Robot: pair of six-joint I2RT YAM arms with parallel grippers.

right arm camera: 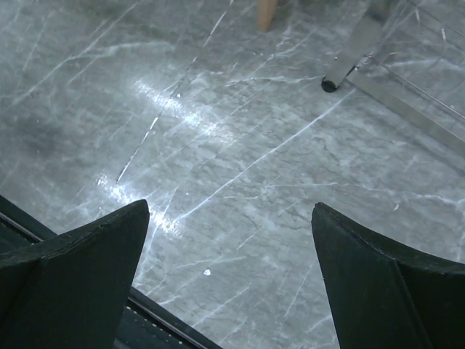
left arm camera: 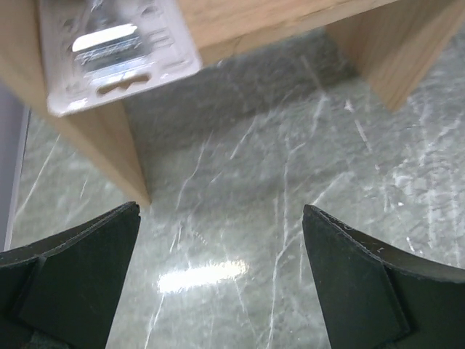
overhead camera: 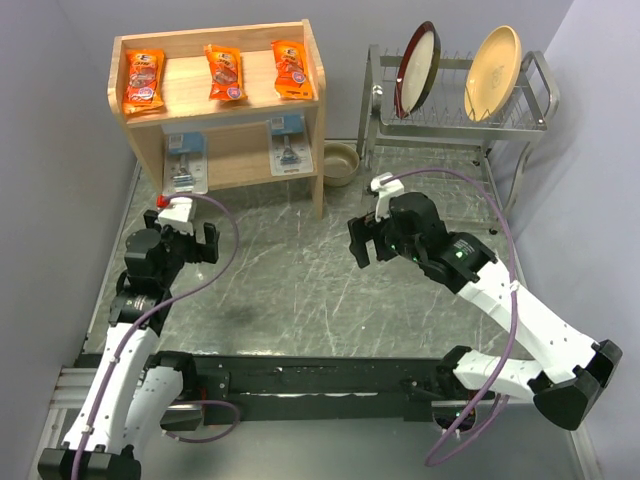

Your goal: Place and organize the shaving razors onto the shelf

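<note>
**Shelf** [overhead camera: 255,78]: light wood, two tiers, solid side panels. It stands in the upper left of the top view, on the grey marbled surface [overhead camera: 300,300].

**Top tier:** three orange packs in a row with bare wood between them.
- Left orange pack [overhead camera: 143,81]
- Middle orange pack [overhead camera: 224,72]
- Right orange pack [overhead camera: 292,69]

**Lower tier:** two clear packs with blue-white cards and dark razors.
- Left clear pack [overhead camera: 185,163], near the left panel. It also shows at the upper left of the left wrist view [left arm camera: 109,51], its lower edge hanging past the wood.
- Right clear pack [overhead camera: 287,147], near the right panel.

**Left jaws:** on the left arm [overhead camera: 150,255], at centre left of the top view, just below the shelf's left end. They are spread wide and hold nothing. In the wrist view only the surface and the foot of a shelf panel [left arm camera: 109,156] show between the dark fingers [left arm camera: 73,269].

**Right jaws:** on the right arm [overhead camera: 455,255], right of centre in the top view, well apart from the shelf. They are spread wide and hold nothing. The wrist view shows bare surface between the fingers [right arm camera: 80,269].

**Other items:**
- Wire rack [overhead camera: 460,122], upper right, holding a dark red plate [overhead camera: 417,68] and a yellow plate [overhead camera: 492,72], both on edge.
- Tan bowl [overhead camera: 338,163], between the shelf and the rack.
</note>
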